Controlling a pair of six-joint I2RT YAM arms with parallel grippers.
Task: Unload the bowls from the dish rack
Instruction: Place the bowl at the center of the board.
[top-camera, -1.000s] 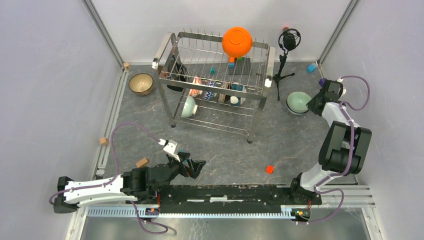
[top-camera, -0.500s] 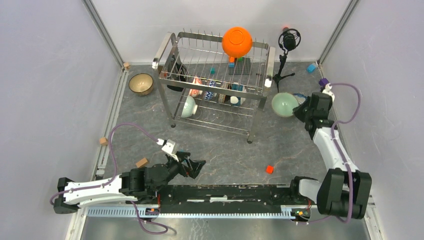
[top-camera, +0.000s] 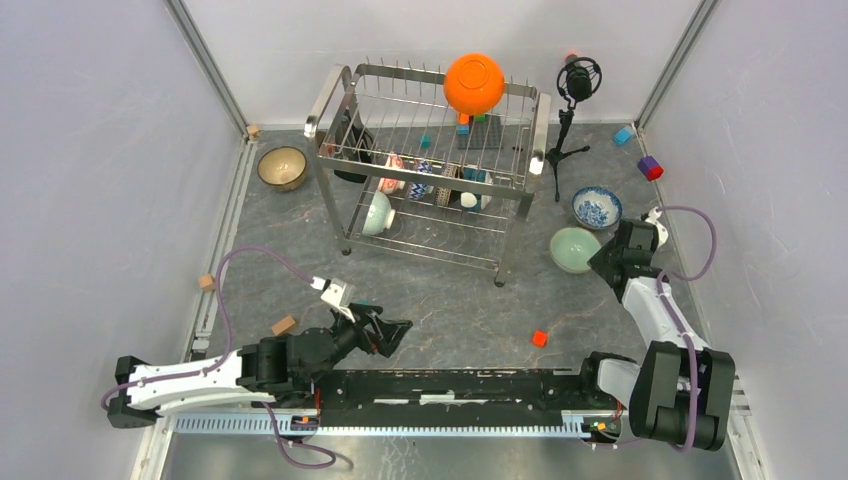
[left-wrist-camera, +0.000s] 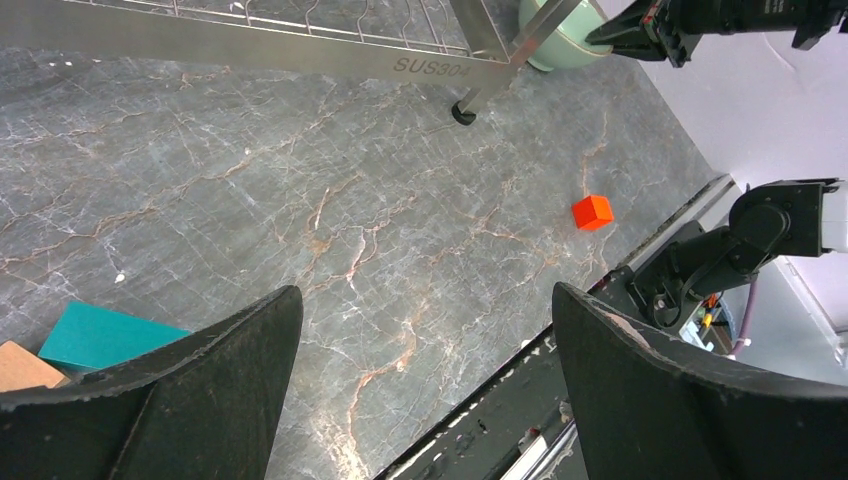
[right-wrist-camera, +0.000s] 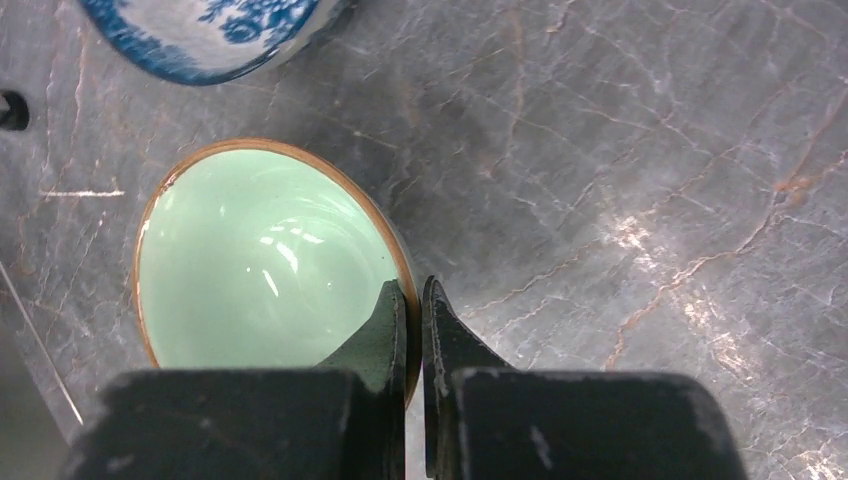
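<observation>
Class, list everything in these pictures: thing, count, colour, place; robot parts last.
table: one, grey marbled
dish rack: one, steel, back middle
orange bowl: one, rack's top tier
green bowl in rack: one, pale, lower tier
patterned bowls: several, mixed colours, inside rack
held green bowl: one, pale, right of rack
blue-and-white bowl: one, far right
brown bowl: one, left of rack
microphone: one, black, beside rack's right end
small blocks: several, mixed colours, scattered
left fingers: open, empty, front
right fingers: shut on held green bowl's rim
</observation>
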